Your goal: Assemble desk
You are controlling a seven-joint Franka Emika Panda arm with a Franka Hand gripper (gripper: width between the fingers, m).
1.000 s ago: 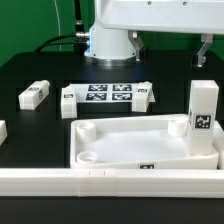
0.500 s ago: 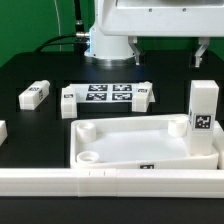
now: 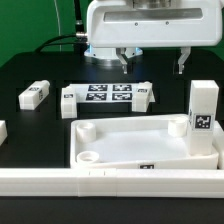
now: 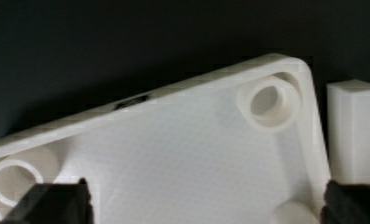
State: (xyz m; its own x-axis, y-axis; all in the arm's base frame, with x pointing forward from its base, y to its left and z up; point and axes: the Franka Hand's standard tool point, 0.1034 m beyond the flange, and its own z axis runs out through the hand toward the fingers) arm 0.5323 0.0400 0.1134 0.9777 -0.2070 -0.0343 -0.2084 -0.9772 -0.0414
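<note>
The white tray-like tabletop (image 3: pixel 140 142) lies at the front of the table, its round corner sockets facing up. One white tagged leg (image 3: pixel 204 118) stands upright at its corner on the exterior view's right. My gripper (image 3: pixel 154 62) hangs open and empty above the table behind the tabletop, touching nothing. In the wrist view the tabletop (image 4: pixel 164 140) fills about the lower half of the picture, with a socket (image 4: pixel 271 100) near the leg (image 4: pixel 356 130). My open gripper (image 4: pixel 203 205) has dark fingertips (image 4: pixel 57 205) on either side of bare tabletop surface.
The marker board (image 3: pixel 105 95) lies behind the tabletop. A loose leg (image 3: pixel 36 94) lies on the exterior view's left, another (image 3: pixel 2 130) at the left edge. The long white border rail (image 3: pixel 110 181) runs along the front. The robot base (image 3: pixel 105 45) stands at the back.
My hand has come down. The two fingers, in sight before, still show below the hand body. The tabletop and legs have not moved.
</note>
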